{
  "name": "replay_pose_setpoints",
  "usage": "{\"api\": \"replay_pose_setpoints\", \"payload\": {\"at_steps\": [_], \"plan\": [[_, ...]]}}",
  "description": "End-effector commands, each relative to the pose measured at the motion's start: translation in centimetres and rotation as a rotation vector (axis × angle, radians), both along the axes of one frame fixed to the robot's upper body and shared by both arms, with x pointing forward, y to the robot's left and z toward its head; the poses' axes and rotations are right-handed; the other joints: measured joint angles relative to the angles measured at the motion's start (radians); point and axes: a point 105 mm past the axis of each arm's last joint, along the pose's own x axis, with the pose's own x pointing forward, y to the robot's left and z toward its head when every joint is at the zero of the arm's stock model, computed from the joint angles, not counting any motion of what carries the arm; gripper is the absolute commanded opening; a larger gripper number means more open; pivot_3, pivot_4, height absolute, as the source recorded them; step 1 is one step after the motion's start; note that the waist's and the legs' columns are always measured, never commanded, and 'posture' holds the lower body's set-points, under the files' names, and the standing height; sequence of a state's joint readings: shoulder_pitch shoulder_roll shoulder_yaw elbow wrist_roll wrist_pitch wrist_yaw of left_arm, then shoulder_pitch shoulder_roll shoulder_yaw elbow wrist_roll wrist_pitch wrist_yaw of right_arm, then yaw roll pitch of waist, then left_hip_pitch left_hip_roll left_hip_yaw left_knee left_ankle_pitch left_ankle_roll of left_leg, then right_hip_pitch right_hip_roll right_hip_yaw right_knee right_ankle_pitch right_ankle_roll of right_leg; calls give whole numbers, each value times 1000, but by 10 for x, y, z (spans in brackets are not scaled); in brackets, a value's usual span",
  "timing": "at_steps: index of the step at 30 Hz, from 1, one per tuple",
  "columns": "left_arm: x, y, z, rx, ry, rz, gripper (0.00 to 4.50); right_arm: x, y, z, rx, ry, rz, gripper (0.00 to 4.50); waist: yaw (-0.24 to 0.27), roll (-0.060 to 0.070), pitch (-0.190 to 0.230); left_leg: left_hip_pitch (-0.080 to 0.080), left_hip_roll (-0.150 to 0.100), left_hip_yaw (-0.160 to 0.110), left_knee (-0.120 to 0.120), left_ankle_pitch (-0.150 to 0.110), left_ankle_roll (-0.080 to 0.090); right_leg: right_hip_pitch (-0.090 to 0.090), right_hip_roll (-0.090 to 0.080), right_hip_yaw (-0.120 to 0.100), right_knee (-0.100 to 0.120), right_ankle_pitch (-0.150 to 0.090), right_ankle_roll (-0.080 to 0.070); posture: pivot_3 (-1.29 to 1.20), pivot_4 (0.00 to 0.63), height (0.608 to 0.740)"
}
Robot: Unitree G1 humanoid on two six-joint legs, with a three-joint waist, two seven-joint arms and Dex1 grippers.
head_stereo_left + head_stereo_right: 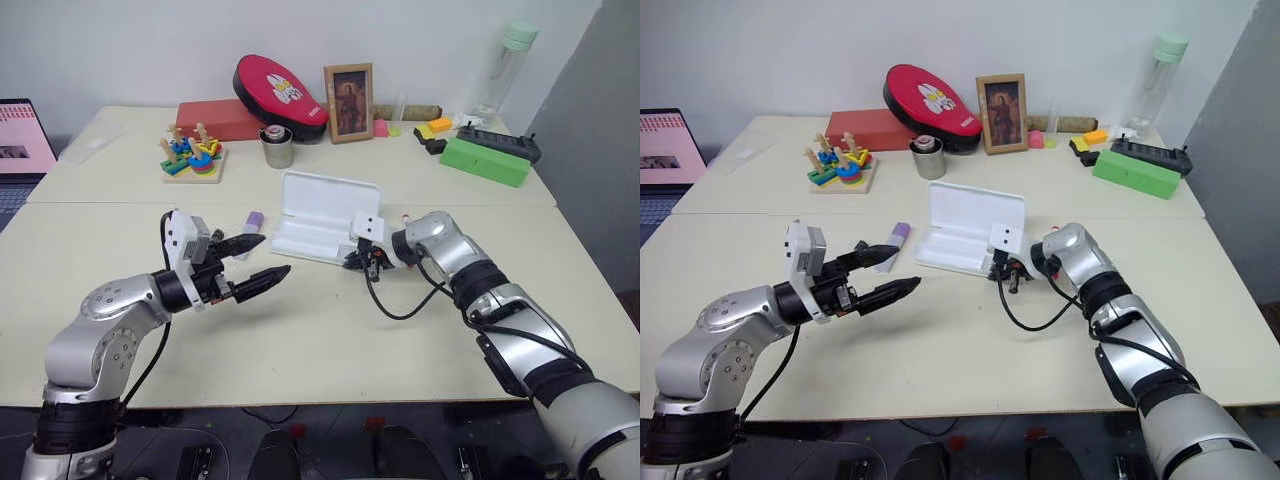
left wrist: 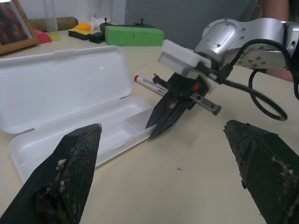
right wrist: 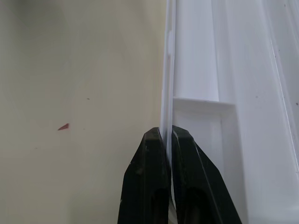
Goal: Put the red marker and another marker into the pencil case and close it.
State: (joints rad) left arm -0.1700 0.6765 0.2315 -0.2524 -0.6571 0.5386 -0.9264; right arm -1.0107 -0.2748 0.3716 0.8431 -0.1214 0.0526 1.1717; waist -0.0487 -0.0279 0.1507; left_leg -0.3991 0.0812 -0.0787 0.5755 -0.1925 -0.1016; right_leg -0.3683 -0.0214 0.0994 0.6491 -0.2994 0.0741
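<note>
Left eye view has the left arm bent at the elbow on the left side of the table [image 1: 330, 330], its forearm reaching toward the middle and the left gripper [image 1: 258, 257] held about level above the tabletop, its two black fingers spread wide apart with nothing between them. Just beyond its upper fingertip lies one short lavender marker [image 1: 253, 220] with a purple cap, flat on the table and touching nothing. To the right of that gripper, a short way past its tips, sits one white pencil case [image 1: 325, 215], open, its lid leaning back and its tray showing moulded compartments that look empty. At the case's near right corner is the right gripper [image 1: 356, 262]; the right arm comes in from the lower right, elbow bent, wrist turned so the fingers point down and toward the left. Right wrist view shows those two fingers [image 3: 149, 182] closed together on the thin front wall of the case's tray, the white edge pinched between them. Left wrist view shows one red marker [image 2: 152, 85], white barrel with a red cap, lying on the table behind the right gripper, just beside the case's right end and outside it. Farther back, well apart from both grippers, stand one wooden stacking toy [image 1: 193, 155], one metal cup [image 1: 277, 147], one red oval pouch [image 1: 280, 95], one framed picture [image 1: 349, 102], one green box [image 1: 486, 161] and one clear bottle [image 1: 503, 70].
</note>
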Motion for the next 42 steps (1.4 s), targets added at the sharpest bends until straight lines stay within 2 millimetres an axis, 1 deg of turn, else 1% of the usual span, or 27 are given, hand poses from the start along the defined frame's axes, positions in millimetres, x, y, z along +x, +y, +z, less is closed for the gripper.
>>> {"api": "replay_pose_setpoints", "payload": {"at_steps": [1,4,7,11,15,20,24,26,27,29,32,37,39,41,42], "plan": [[-14,16,13,24,-45,42,4500,-25,3,25,57,-48,139,24,-1,0,0,0,0,0,0,0,0,0,0,0,0,0,0,0,150,740],[-27,24,11,33,-23,63,4500,-43,1,23,51,-53,172,24,-1,0,0,0,0,0,0,0,0,0,0,0,0,0,0,0,150,740],[-39,30,5,56,16,70,4500,-62,1,16,26,-55,211,24,-2,0,0,0,0,0,0,0,0,0,0,0,-1,0,0,0,150,740],[-44,30,3,57,43,67,4500,-79,2,4,-11,-43,254,24,1,0,0,2,0,0,0,0,0,1,0,0,0,-1,0,0,150,740],[-46,28,2,60,51,60,4500,-85,6,-6,-23,-36,259,24,1,0,0,1,0,0,1,0,0,1,0,0,-1,-1,1,0,150,740],[-43,26,4,62,47,55,4500,-85,7,-12,-25,-20,245,24,1,-1,0,1,0,0,1,0,0,1,0,0,-1,0,1,0,150,740],[-41,25,5,64,41,46,4500,-86,7,-14,-25,-13,236,24,1,-1,0,1,0,0,1,0,0,1,0,0,-2,0,0,0,150,740],[-39,23,5,65,40,40,4500,-87,7,-12,-14,-10,236,537,2,-1,0,1,0,0,0,0,0,1,0,0,-2,0,0,0,150,740],[-39,22,5,64,40,35,4500,-88,9,-9,2,-13,230,635,2,0,0,1,0,0,0,0,0,1,0,0,-2,-1,0,0,150,740],[-38,20,5,63,39,23,4500,-89,10,0,38,-12,228,1161,1,0,0,1,0,0,0,0,0,1,0,0,-2,0,0,0,150,740],[-37,18,5,62,39,16,4500,-93,11,10,82,1,225,1813,1,0,0,1,0,0,0,0,0,1,0,0,-2,-1,0,0,150,740],[-34,19,7,67,27,15,4500,-97,7,35,172,37,189,3138,2,-1,0,1,0,0,0,0,0,1,0,0,-2,-1,0,0,150,740],[-32,15,10,59,11,7,4500,-85,0,54,253,29,90,3639,3,-1,0,1,0,0,0,0,0,1,0,0,-2,-1,0,0,150,740],[-32,10,11,50,0,-5,4500,-73,-7,64,298,17,-1,4118,4,-1,0,1,0,0,0,0,0,1,0,0,-2,-1,0,0,150,740],[-31,4,12,42,-5,-22,4500,-63,-15,66,312,13,-75,4207,4,-1,0,1,0,0,0,0,0,1,0,0,-2,0,0,0,150,740]]}}
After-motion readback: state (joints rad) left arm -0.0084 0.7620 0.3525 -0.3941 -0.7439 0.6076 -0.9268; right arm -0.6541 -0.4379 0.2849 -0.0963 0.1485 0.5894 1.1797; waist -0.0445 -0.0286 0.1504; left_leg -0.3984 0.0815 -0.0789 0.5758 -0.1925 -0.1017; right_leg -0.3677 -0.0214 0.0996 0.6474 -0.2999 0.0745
